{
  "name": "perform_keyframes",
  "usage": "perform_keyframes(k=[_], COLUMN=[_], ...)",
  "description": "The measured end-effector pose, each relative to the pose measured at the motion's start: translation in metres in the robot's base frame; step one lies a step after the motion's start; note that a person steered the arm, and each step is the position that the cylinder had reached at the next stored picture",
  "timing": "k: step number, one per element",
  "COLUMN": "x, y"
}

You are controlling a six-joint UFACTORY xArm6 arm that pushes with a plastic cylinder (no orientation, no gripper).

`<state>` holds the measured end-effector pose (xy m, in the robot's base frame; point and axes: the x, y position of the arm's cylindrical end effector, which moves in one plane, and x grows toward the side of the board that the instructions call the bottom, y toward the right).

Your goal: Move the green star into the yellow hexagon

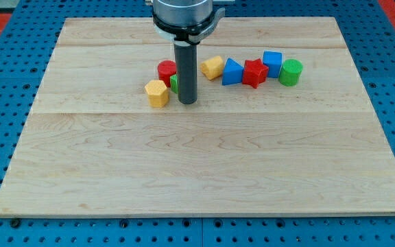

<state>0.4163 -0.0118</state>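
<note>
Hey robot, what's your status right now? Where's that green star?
My tip down on the board, right against the green star. Star mostly hidden behind my rod, close to the yellow hexagon. Red cylinder just behind; nothing between them.

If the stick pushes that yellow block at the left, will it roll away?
Probably not: the yellow hexagon sits on a flat face, so it should slide. The wooden board looks smooth, so it likely slides easily. An off-centre push by my tip may spin it.

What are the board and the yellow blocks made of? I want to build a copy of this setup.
The board looks like pale unvarnished wood: joined planks with visible grain. The yellow hexagon and the other yellow block look like moulded plastic, smooth and evenly coloured, though painted wood cannot be ruled out.
</note>
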Motion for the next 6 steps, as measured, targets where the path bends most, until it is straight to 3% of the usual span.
perform_keyframes(k=[1, 2, 3, 5, 6], x=[-0.027, -0.037, 0.020, 0.045, 0.009], y=[0.026, -0.035, -0.116, -0.052, -0.092])
